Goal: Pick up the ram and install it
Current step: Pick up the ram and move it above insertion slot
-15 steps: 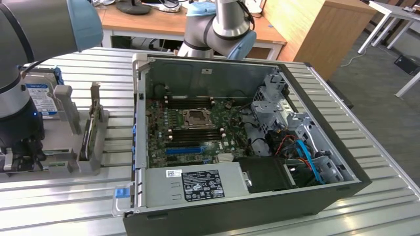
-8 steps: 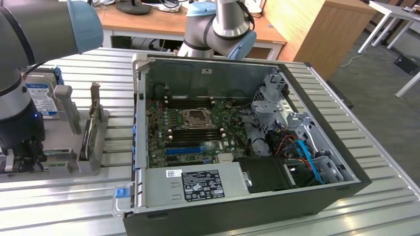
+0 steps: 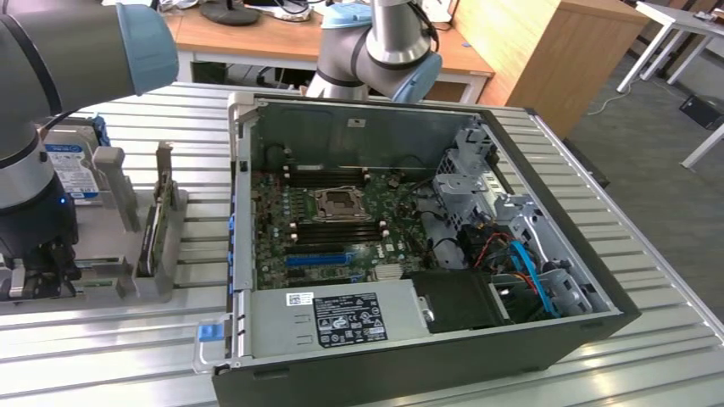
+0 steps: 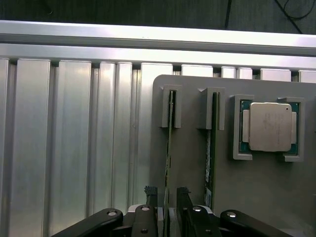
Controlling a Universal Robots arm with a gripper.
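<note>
- Exterior view: we see the arm (image 3: 34,127) reaching down at the exterior view's left, with the gripper (image 3: 46,275) low over the near end of a grey holder (image 3: 125,284).
- The holder sits on the slatted table (image 3: 114,356), beside the open case (image 3: 565,331) and apart from it.
- On the holder, a drive (image 3: 63,161) with a blue label stands at the far end. A card (image 3: 153,225) with a metal bracket stands on edge nearer the case.
- The case lies on its side with the board (image 3: 374,246) exposed, the socket (image 3: 337,203) mid-board and the PSU (image 3: 339,318) along the near wall.
- Wrist view: the ram (image 4: 171,143) stands on edge in a slotted post of the holder (image 4: 187,168), outside the case, not yet picked up.
- The gripper (image 4: 167,192) straddles the ram, one of the fingers (image 4: 149,191) on each side. The jaws are spread wider than the stick, released, not clamping it.
- We cannot tell if the finger on the second stick's side brushes the ram. The other one shows a gap.
- A second stick (image 4: 212,143) stands parallel in the next slot, just beside the ram and outside the jaws.
- A CPU (image 4: 270,127) lies flat in its own pocket past the second stick.
- Bare table (image 4: 74,138) slats run along the ram's other side.
</note>
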